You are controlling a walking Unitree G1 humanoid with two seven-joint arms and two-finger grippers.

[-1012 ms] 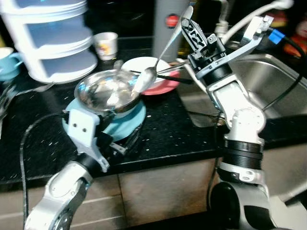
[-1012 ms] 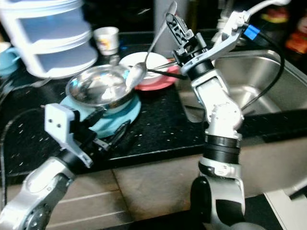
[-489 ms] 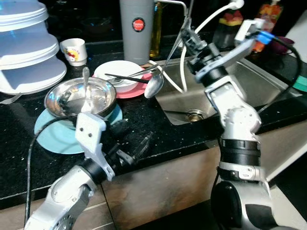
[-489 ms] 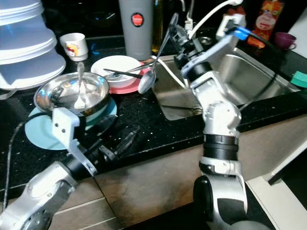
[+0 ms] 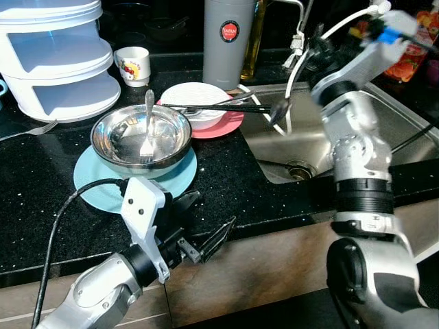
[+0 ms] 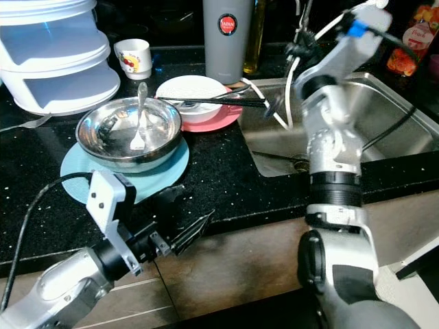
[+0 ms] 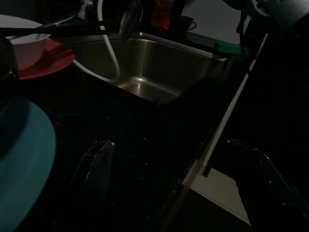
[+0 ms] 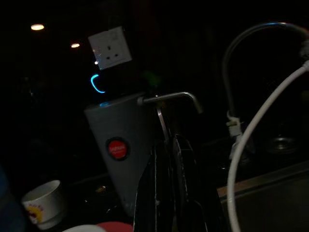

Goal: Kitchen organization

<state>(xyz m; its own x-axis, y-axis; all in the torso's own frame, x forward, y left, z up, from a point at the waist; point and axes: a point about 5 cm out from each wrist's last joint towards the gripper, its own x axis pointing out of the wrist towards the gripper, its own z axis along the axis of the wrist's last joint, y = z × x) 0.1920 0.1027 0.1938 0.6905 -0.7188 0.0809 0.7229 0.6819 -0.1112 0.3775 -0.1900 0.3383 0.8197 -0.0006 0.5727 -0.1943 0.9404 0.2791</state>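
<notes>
1. Right gripper (image 8: 166, 183): raised above the left part of the steel sink (image 5: 384, 130), fingers pressed together on the handle of a spoon (image 5: 279, 112). The spoon hangs bowl-down over the sink's left edge, just beside the pink plate (image 5: 223, 125). Some blur on this arm in the head views.
2. Left gripper (image 5: 206, 236): low at the front edge of the black worktop (image 5: 226, 178), near the teal plate (image 5: 103, 188). Fingers spread wide with nothing between them; the left wrist view shows both fingers apart over dark worktop.
3. Steel bowl (image 5: 140, 137) sits on the teal plate. A fork (image 5: 147, 130) rests inside it, tines down, handle leaning on the far rim.
4. White bowl (image 5: 195, 103) sits on the pink plate, just right of and behind the steel bowl. Black chopsticks (image 5: 219, 107) lie across the white bowl's rim, pointing toward the sink.
5. Grey cylindrical container (image 5: 228, 41) with a red round label stands behind the white bowl. A small printed cup (image 5: 132, 63) stands to its left.
6. White stacked tier container (image 5: 55, 62) occupies the rear left of the worktop.
7. A white hose (image 5: 302, 62) runs down in front of the right arm toward the sink; the drain (image 5: 300, 170) is visible in the basin.
</notes>
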